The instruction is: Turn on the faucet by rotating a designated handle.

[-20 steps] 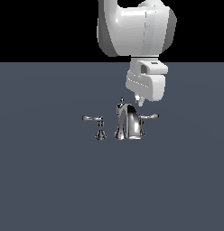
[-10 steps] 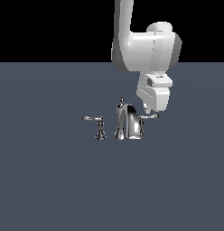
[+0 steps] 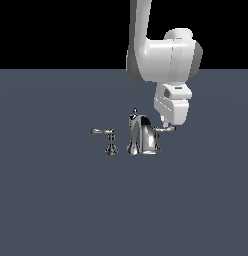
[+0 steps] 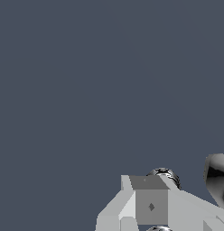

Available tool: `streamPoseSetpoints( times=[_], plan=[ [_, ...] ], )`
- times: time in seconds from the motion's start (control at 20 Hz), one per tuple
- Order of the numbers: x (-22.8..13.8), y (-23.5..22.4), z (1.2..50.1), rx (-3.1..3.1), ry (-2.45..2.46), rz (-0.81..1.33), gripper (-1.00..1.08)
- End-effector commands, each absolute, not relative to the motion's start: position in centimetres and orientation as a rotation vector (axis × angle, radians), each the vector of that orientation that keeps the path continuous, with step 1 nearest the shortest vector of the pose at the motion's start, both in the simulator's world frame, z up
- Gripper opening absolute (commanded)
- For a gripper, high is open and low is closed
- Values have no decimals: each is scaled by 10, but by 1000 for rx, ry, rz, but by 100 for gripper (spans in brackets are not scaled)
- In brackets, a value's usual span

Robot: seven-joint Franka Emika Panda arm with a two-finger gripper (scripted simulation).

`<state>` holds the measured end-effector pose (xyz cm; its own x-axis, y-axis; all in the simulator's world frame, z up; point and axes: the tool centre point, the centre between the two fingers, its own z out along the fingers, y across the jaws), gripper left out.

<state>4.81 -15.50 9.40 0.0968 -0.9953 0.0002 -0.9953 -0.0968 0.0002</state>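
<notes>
The faucet (image 3: 142, 136) is a small chrome set with an arched spout and a knob finial, standing mid-floor in the exterior view. Its handle (image 3: 165, 129) is the slim lever with a bright tip on the exterior view's right of the spout. My gripper (image 3: 165, 121) hangs straight down just above and against that tip, with its fingers (image 4: 150, 203) together and nothing between them. In the wrist view, chrome pieces (image 4: 164, 173) peek out from behind the fingers, and another chrome part (image 4: 217, 177) shows at the edge.
A second chrome lever on a flared pedestal (image 3: 110, 142) stands on the exterior view's left of the spout. The whole set rests on a flat dark grey floor (image 3: 56, 200).
The arm has swung toward the exterior view's right and come down, bringing the gripper from above the spout to the tip of the right-hand lever.
</notes>
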Motion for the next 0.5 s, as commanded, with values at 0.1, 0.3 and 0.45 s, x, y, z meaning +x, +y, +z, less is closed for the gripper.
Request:
streamPoseSetpoints(
  times=[0.1,0.3,0.45],
  plan=[
    [45,-157,94,2327,-2111,0,-100],
    [32,-164,94,2327,-2111,0,-100],
    [22,-169,94,2327,-2111,0,-100]
  ],
)
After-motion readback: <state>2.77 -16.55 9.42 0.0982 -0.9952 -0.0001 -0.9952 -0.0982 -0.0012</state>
